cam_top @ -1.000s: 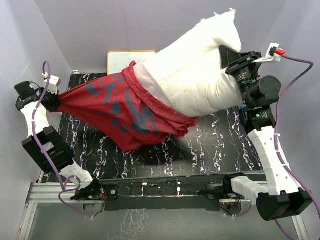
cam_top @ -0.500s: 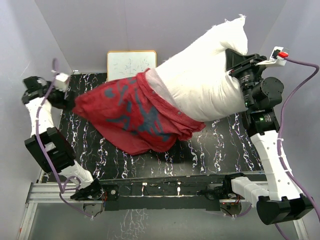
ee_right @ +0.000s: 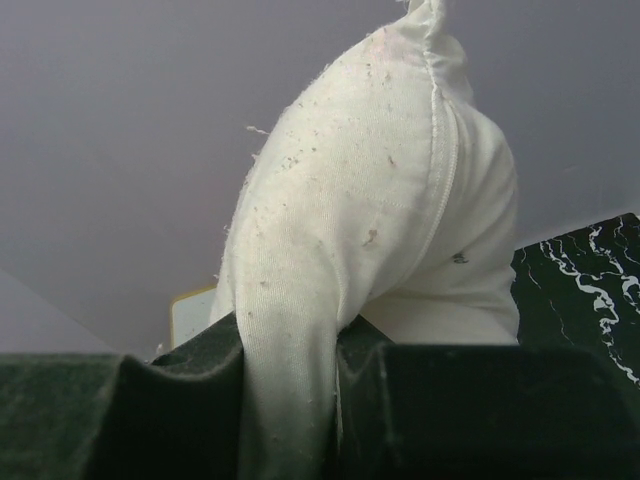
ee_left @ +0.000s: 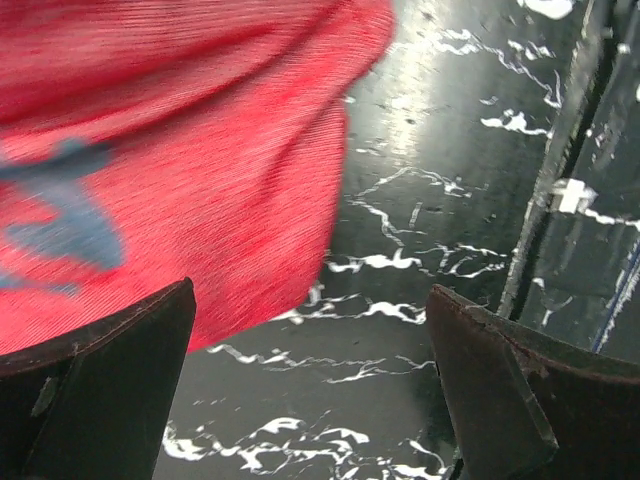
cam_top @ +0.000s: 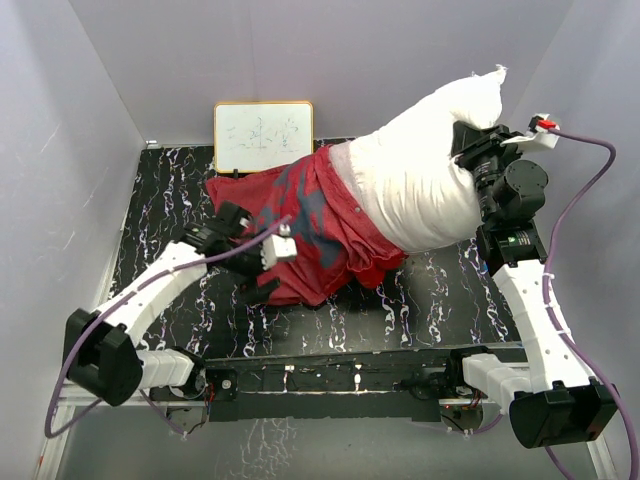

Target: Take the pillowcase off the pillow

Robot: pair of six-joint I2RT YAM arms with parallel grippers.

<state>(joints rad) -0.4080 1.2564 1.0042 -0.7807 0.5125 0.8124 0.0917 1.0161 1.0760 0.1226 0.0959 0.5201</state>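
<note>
Over the black marbled table (cam_top: 440,290), the pillow (cam_top: 415,190) rises tilted, its upper right corner pinched tight in the right gripper (ee_right: 290,370). The pillow's lower left end sits inside the bunched red pillowcase (cam_top: 300,225). Left of the pillow, at the pillowcase's near edge, the left gripper (ee_left: 310,300) is spread wide, holding nothing.

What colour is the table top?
The table is black with white marbly streaks, best seen in the left wrist view.
</note>
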